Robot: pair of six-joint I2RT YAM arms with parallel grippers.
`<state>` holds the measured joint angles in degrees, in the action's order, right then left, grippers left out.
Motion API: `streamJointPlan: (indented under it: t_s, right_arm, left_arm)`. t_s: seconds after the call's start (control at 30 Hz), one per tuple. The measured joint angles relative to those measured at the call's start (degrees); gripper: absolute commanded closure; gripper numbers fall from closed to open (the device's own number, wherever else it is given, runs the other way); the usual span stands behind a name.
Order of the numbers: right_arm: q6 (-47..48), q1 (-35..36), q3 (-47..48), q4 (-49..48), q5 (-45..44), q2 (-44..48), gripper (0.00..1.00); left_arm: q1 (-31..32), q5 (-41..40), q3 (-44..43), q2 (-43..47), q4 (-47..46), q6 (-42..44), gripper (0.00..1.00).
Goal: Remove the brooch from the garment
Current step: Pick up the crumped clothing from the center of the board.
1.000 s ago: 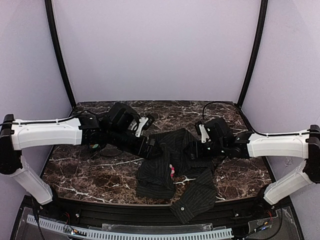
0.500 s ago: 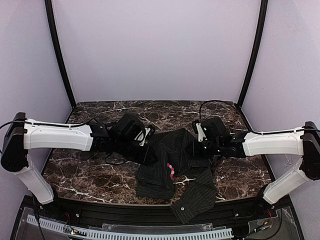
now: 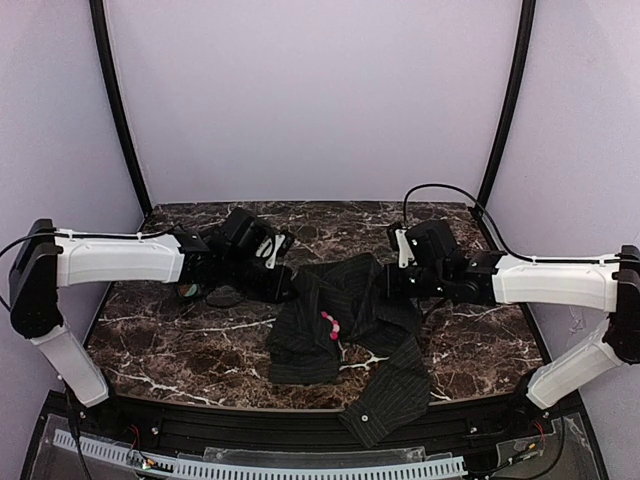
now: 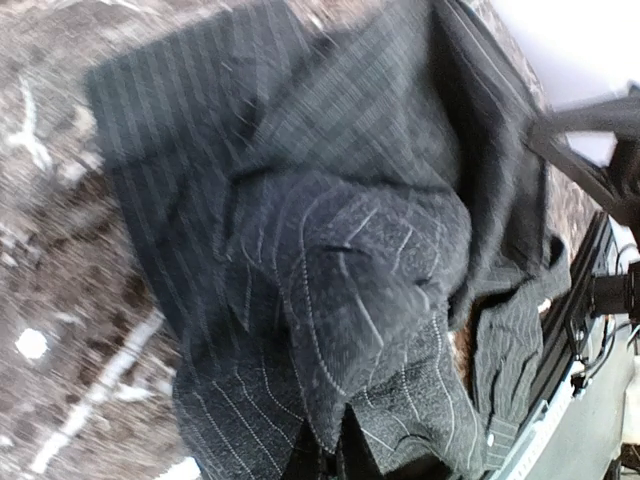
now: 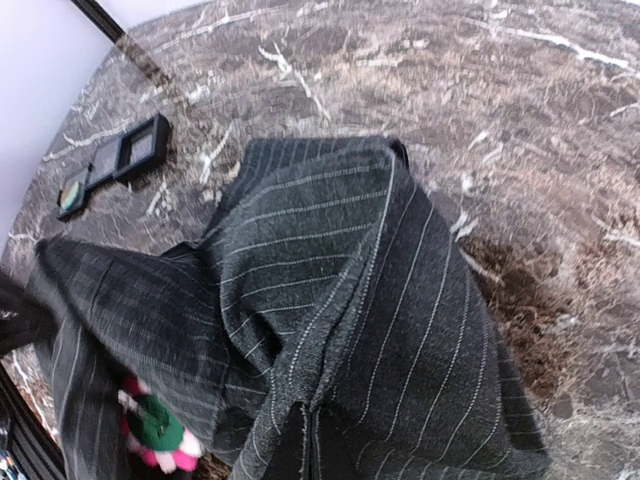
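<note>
My left gripper (image 3: 287, 287) and right gripper (image 3: 391, 284) each pinch an edge of the shirt (image 3: 350, 290), holding it spread. The brooch (image 3: 330, 325) sits pinned between them, nearer me. Next, I think, one hand must release and grasp it.

Open from above over brooch (image 3: 329, 324) on shirt (image 3: 300, 350); flanked closely by left arm (image 3: 120, 262) and right arm (image 3: 550, 285); passing room along far table (image 3: 340, 222) behind.
</note>
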<state>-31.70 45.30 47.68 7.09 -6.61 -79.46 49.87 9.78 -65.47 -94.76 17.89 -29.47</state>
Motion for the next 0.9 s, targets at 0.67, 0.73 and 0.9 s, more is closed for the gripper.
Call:
streamJointPlan:
  t_s: [0.67,0.73,0.9]
  right_arm:
    - [-1.0,-7.6,0.6,-7.1,4.2,-3.5,1.00]
    - [-1.3,-7.6,0.6,-7.6,4.2,-3.9,1.00]
    - [-1.8,-7.6,0.6,-8.6,4.5,-4.4,1.00]
  left_arm:
    - [-6.9,-12.2,-9.5,-1.1,3.5,6.4,0.19]
    - [-3.7,-13.9,-10.1,1.4,6.1,4.8,0.19]
    - [4.3,-11.5,-11.3,1.2,9.2,-1.6,0.20]
